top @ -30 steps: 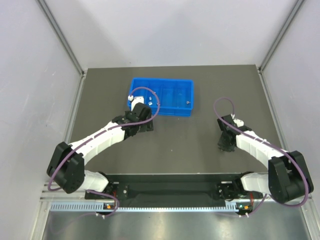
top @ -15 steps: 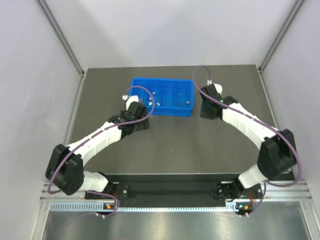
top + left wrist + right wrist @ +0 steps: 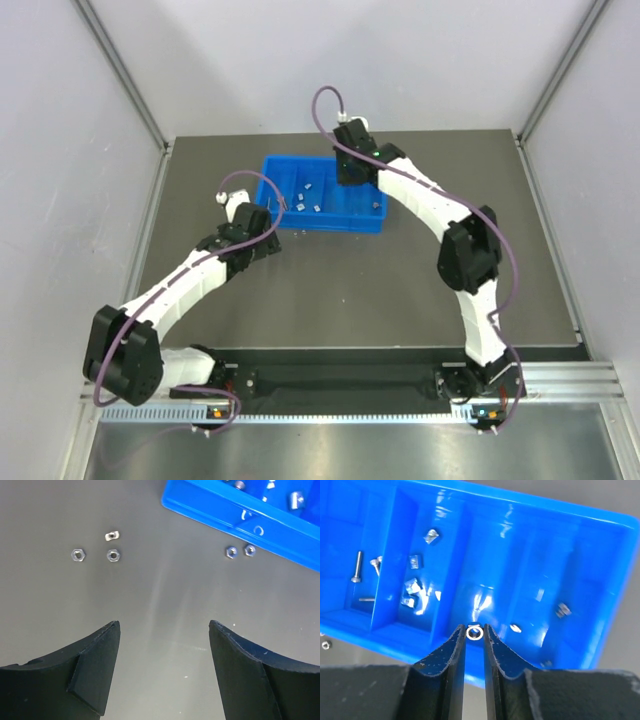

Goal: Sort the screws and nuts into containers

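Right gripper (image 3: 474, 636): pinched shut on one small nut (image 3: 474, 631), above a middle compartment of the blue tray (image 3: 520, 507). Left gripper (image 3: 164, 630): wide apart, empty, over the table (image 3: 165, 595). Loose nuts (image 3: 113, 555) lie on the table beside the tray.

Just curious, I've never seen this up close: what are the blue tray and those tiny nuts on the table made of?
Blue tray: likely plastic, glossy, with bright smeared highlights on its walls. Nuts: apparently metal, silvery, with glinting hexagonal faces.
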Controlling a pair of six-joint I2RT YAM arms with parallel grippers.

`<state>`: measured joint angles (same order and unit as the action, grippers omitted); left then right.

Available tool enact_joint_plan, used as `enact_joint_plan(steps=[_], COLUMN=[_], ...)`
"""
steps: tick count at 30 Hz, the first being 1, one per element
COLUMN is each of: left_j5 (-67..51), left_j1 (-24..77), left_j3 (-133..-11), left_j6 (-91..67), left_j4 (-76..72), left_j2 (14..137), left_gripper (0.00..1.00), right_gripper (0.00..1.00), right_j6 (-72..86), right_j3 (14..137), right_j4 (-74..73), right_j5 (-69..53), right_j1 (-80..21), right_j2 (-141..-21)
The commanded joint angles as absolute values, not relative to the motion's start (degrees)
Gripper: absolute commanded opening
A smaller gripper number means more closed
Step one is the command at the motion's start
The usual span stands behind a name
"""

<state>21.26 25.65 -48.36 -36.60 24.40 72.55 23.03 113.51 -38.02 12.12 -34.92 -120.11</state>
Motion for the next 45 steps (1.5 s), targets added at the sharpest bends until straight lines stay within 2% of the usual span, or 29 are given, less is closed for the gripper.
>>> enact_joint_plan(steps=[1, 3, 6, 7, 9, 10, 12, 13, 16, 21, 25, 31, 36, 45], left_j5=[21.00, 22.06, 23.37, 23.47, 23.55, 23.29, 21.37, 20.49, 18.37, 21.26, 26.80, 31.55, 32.87, 35.07], left_j1=[24.79, 24.61, 24.08, 23.56, 22.77, 21.55, 19.96, 18.04, 14.34, 12.04, 11.78, 11.60, 11.51, 11.34], left_j3=[-47.46, -47.20, -46.41, -46.15, -46.14, -45.71, -44.57, -44.30, -43.68, -44.12, -44.91, -46.49, -47.63, -50.62], left_j6=[-38.14, -38.76, -39.46, -39.64, -40.95, -41.57, -42.62, -42.97, -43.77, -45.26, -46.14, -46.85, -46.93, -45.79], left_j4=[21.27, 21.36, 20.92, 21.00, 21.36, 21.44, 20.31, 19.87, 18.55, 17.67, 17.75, 18.46, 16.79, 15.12], left_j2=[71.11, 70.40, 69.08, 69.00, 69.08, 69.17, 69.34, 69.78, 71.10, 73.74, 76.89, 83.04, 86.22, 91.92], left_gripper=[0.77, 0.77, 0.77, 0.79, 0.80, 0.82, 0.83, 0.83, 0.84, 0.83, 0.83, 0.80, 0.72, 0.65], right_gripper=[0.05, 0.08, 0.20, 0.31, 0.41, 0.52, 0.64, 0.77, 0.87, 0.90, 0.91, 0.91, 0.91, 0.91], right_j6=[21.10, 20.92, 20.74, 20.39, 19.25, 18.81, 17.85, 17.49, 17.14, 18.98, 20.91, 23.73, 24.70, 24.26], right_j3=[119.43, 120.23, 120.32, 120.50, 121.28, 121.81, 121.82, 121.82, 120.95, 111.29, 96.81, 83.17, 77.88, 74.01], right_j4=[-36.39, -36.12, -35.77, -35.86, -36.56, -36.65, -36.30, -36.12, -36.21, -34.28, -31.47, -28.48, -27.51, -27.77], right_j5=[10.11, 10.28, 9.76, 9.49, 8.79, 8.88, 8.61, 8.09, 7.12, 9.14, 12.38, 12.22, 10.29, 10.46], right_j1=[-36.04, -36.12, -36.12, -36.12, -36.12, -36.12, -36.12, -36.12, -36.12, -35.95, -35.34, -31.48, -28.39, -25.40], right_j2=[-123.92, -125.94, -126.74, -126.83, -126.30, -125.86, -123.50, -122.70, -118.31, -107.42, -99.07, -89.04, -84.20, -80.95])
